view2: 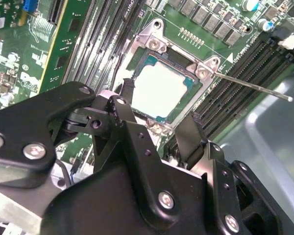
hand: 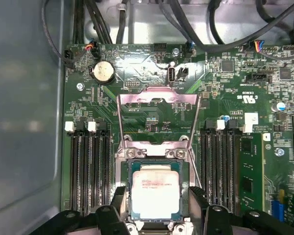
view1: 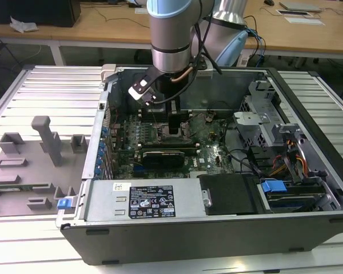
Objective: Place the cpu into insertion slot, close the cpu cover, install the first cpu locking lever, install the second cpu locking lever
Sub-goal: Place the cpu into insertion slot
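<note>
The cpu [hand: 154, 188] lies flat in the insertion slot [view2: 162, 58]. Its pale, matte silver top faces up, and a narrow green border of its own board shows around the metal square. The slot's dark rim frames it closely.

The cpu cover [hand: 157, 98] is not down. This thin grey metal frame with a large square window stands tilted up from its hinge at one edge of the slot (its far bar catches a pinkish glare).

The gripper [hand: 157, 189] hovers low over the socket with its jaws spread apart and nothing held between them. Its black, angular fingers [hand: 118, 198], bolted with small bright screws, flank the chip on two opposite sides. Whether the tips touch the chip's edges cannot be told.

In the second wrist view a thin steel rod [view2: 255, 87], straight and shiny, juts out from one corner of the socket's screwed-down bracket, across the long black ribbed memory slots [hand: 90, 166] beside it. The green motherboard [hand: 152, 63] is glossy and densely printed, with a round silver coin cell [hand: 103, 72] near its edge.

In the exterior view the arm [view1: 170, 34], with its smooth grey and pale blue shells, reaches straight down into the open computer case [view1: 217, 228], a dark sheet-metal box lying on its side.
</note>
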Robot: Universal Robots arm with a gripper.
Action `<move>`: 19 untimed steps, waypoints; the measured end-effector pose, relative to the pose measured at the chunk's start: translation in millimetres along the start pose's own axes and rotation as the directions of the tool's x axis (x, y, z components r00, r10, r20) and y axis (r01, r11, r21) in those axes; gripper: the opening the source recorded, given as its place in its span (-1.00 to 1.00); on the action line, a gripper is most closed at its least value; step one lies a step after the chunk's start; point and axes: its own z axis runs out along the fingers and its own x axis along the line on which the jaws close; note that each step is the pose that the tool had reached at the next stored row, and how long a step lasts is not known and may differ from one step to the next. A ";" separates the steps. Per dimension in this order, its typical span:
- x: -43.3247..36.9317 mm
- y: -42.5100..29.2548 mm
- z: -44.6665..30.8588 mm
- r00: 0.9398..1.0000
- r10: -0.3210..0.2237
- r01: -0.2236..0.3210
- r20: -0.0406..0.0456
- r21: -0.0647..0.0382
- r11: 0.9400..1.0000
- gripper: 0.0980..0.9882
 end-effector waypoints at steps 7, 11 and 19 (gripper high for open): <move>0.0 0.0 -0.2 1.000 0.000 0.000 0.000 0.000 1.000 -0.02; 0.0 0.0 -0.2 1.000 0.000 0.000 0.000 0.000 1.000 -0.57; 0.0 0.0 -0.2 1.000 0.000 0.000 0.000 0.000 1.000 -0.98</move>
